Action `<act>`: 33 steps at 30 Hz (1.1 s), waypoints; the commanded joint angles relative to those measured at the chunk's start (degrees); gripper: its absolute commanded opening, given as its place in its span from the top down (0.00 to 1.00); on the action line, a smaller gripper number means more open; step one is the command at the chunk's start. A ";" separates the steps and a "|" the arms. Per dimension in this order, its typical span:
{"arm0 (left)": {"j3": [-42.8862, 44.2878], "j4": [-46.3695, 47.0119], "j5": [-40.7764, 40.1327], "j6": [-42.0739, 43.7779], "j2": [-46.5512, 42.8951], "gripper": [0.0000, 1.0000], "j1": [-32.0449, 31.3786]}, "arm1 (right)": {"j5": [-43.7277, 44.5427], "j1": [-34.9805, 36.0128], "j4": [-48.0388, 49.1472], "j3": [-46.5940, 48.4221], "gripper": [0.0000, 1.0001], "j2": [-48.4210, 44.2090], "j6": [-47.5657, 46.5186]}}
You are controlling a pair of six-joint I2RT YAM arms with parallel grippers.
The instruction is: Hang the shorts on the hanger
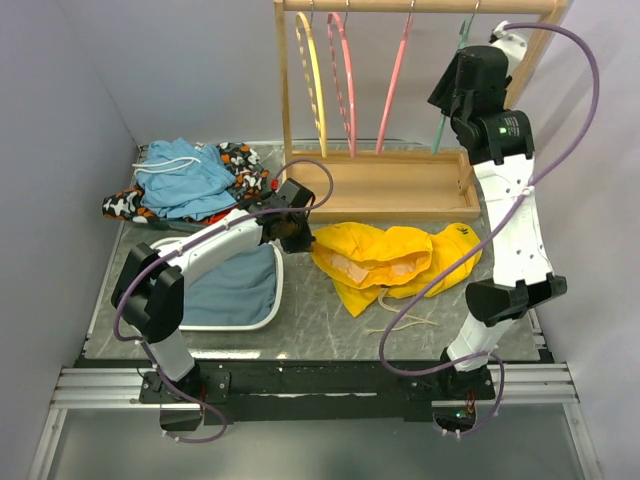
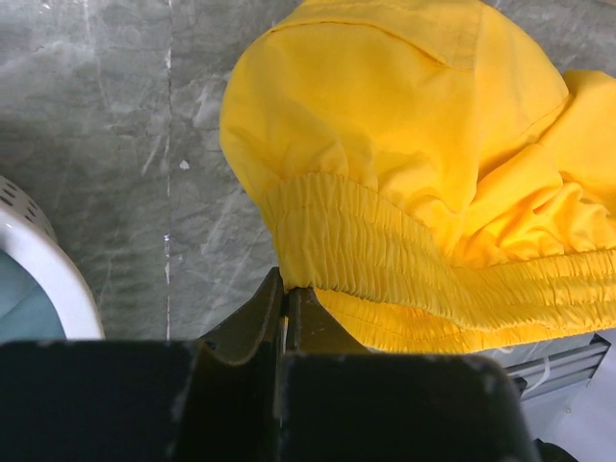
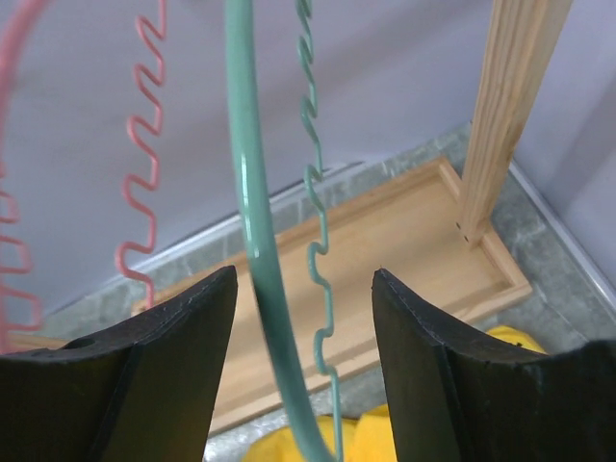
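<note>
Now: by my reading this is the pick-up stage, as the shorts and the hanger are well apart.
Shorts: the yellow shorts (image 1: 390,262) lie crumpled on the table (image 1: 320,335), middle to right and just near of the wooden rack (image 1: 400,185). Their white drawstring (image 1: 400,315) trails toward the near edge.
Left pincer: the left gripper (image 2: 285,289) is low at the table, closed tight on the gathered waistband at the shorts' left end, with the elastic edge pinched between its fingers.
Right pincer: the right gripper (image 3: 303,274) is raised at the far right by the rack. Its fingers are wide apart on either side of the hanger's smooth bar, and nothing is clamped.
Hanger: the teal hanger (image 3: 252,192) hangs at the right end of the row, right of the pink hangers (image 1: 395,80). Its bar sits closer to one finger than the other.
Step in hand: probably taking hold of the hanger.
Doing it well: centre the bar between the fingers, then close on the smooth bar rather than the thin wavy strand beside it. Raise the hook clear of the rail before drawing it near.
Watch for: the hanger swinging when touched, or catching the neighbouring pink one or the wooden post on the right.
Left side's part: a firm pinch on the waistband should give the hanger an opening to enter.
</note>
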 commanded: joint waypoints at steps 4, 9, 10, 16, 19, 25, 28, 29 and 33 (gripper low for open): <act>-0.41 -0.23 -3.05 -0.06 -2.75 0.99 0.07 | 2.60 -0.62 1.87 -4.98 0.44 -2.39 -5.18; -1.55 -0.40 -3.93 0.21 -3.62 0.99 0.15 | 2.07 -0.80 5.92 -9.74 0.56 -4.59 -8.78; -1.73 -0.49 -4.45 0.21 -4.06 0.99 0.07 | 1.37 -0.80 5.92 -9.39 0.58 -4.33 -9.48; -2.61 -0.58 -5.25 0.73 -5.56 0.99 0.07 | 0.76 -1.41 7.41 -9.21 0.84 -4.59 -13.00; -2.52 -0.93 -5.95 1.35 -6.43 0.99 0.07 | -0.12 -1.33 9.34 -9.57 1.00 -5.64 -15.11; -2.43 -1.80 -6.39 1.88 -7.14 0.99 0.15 | -4.87 -1.33 15.75 -11.93 1.00 -10.73 -17.22; -2.87 -1.72 -6.31 1.88 -7.49 0.99 0.07 | -5.22 -1.24 21.20 -17.63 1.00 -15.65 -18.36; -3.05 -1.55 -6.13 1.96 -7.49 0.99 0.07 | -5.14 -1.24 22.78 -18.26 1.00 -16.36 -18.54; -2.87 -1.89 -6.22 1.79 -7.40 0.99 0.15 | -5.75 -1.24 22.89 -19.85 1.00 -18.21 -18.20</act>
